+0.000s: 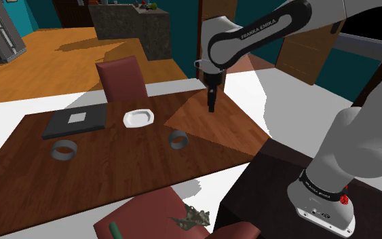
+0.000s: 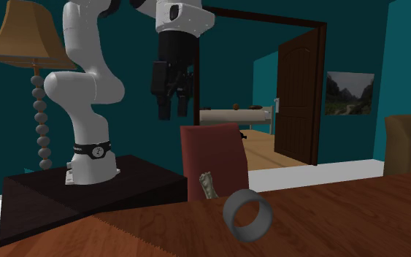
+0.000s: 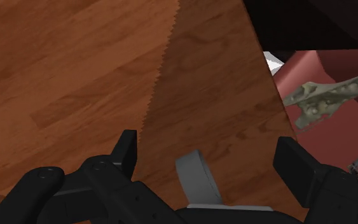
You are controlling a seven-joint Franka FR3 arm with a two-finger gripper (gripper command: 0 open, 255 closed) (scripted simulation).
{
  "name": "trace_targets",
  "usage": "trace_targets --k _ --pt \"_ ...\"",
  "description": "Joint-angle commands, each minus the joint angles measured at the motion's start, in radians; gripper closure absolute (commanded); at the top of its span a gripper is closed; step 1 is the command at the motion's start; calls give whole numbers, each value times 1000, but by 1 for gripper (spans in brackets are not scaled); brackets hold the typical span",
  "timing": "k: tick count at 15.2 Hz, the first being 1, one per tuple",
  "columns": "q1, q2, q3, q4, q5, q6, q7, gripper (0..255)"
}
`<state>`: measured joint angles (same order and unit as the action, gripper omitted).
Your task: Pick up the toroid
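Note:
The toroid is a plain grey ring lying on the brown wooden table; in the second exterior view the same ring sits near the table's edge. My black gripper hangs well above the table, up and to the shoulder view's right of the ring. In the wrist view the gripper is open, its fingers wide apart, and the ring shows far below between them, untouched. From the second exterior view the gripper points down, high above the tabletop.
A second grey ring, a dark flat slab and a white dish lie on the table. One red chair stands at the far side. Another red chair at the near side carries a grey-green object. The dark stand adjoins the table.

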<state>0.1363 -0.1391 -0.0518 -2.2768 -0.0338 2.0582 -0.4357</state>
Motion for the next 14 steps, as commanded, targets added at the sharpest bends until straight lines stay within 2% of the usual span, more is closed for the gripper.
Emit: trace_targets --k 1,7,14 --pt "13 73 9 30 4 44 -25 0" --pt "41 285 37 148 7 138 -99 0" --pt "72 528 76 325 -10 205 -170 0"
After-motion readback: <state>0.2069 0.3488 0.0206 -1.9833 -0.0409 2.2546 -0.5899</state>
